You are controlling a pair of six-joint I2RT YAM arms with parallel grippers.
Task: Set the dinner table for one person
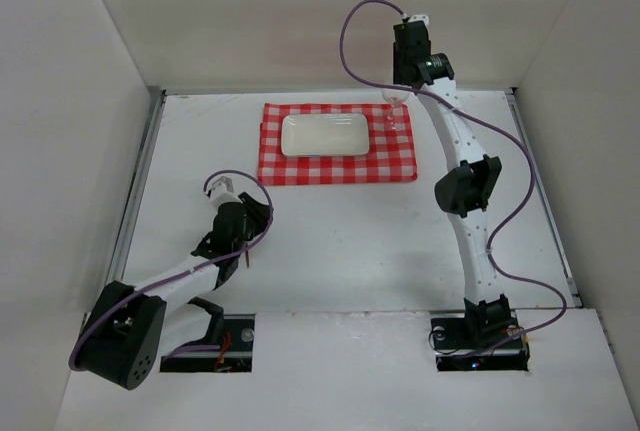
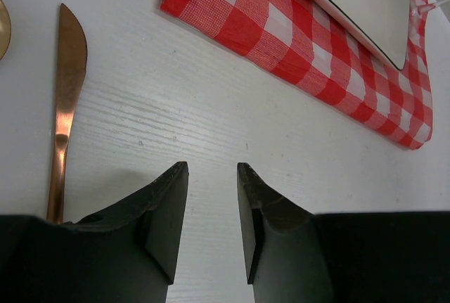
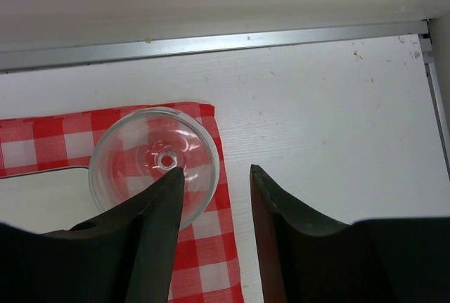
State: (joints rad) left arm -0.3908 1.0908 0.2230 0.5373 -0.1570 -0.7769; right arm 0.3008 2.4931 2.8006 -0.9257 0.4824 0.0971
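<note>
The white dinner table [image 1: 350,251] carries a red-and-white checked cloth [image 1: 335,166] with a small white rectangular plate [image 1: 325,136] on it. A clear stemmed glass [image 1: 397,111] stands upright on the cloth's far right corner. My right gripper [image 1: 405,91] hovers above it, open and empty; in the right wrist view the glass [image 3: 140,155] lies left of the gap [image 3: 216,171], partly behind the left finger. My left gripper [image 1: 262,213] is low over the table, open and empty [image 2: 212,166]. A copper knife [image 2: 67,99] lies flat on the table to its left.
A gold rounded piece [image 2: 3,29] shows at the left edge of the left wrist view, beside the knife tip. A metal edge strip [image 3: 211,41] and white walls bound the table at the back and sides. The cloth's near edge [image 2: 281,36] lies ahead of the left gripper.
</note>
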